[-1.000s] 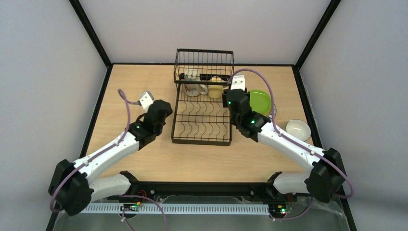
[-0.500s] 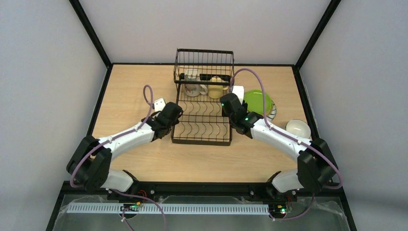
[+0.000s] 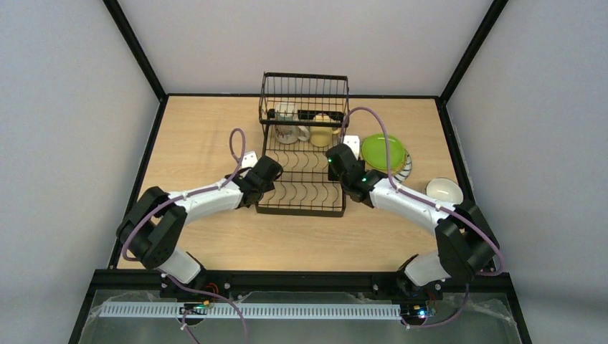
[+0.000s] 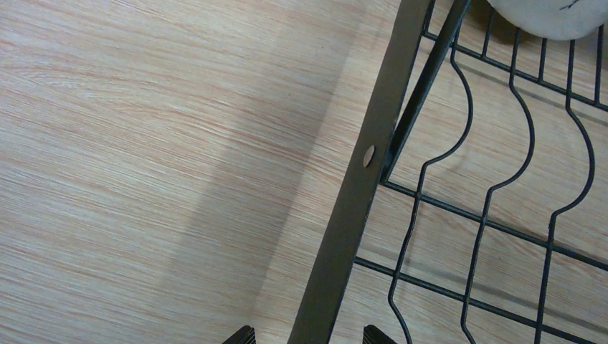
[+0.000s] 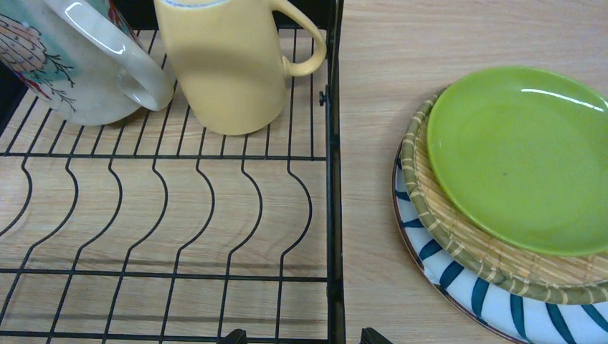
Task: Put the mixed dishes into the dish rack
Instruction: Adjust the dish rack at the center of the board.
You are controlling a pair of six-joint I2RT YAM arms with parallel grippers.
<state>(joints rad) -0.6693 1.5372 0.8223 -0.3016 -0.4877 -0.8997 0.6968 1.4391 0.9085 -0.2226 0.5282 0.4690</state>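
Surface bearing the rack at frame centre. Plate stack lies just right of the rack, nearest the right gripper, which is open above the right rail. The left gripper, also open, is at the left rail.

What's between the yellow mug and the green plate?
In the right wrist view, only the side wire of the dish rack and a strip of bare table.

Left wrist view — the left gripper shows only two fingertips at the lower edge, and the white mug is cut off at the top. Right wrist view — the striped plate lies mostly hidden beneath the tan plate and the green plate, all three cut off at the right edge.
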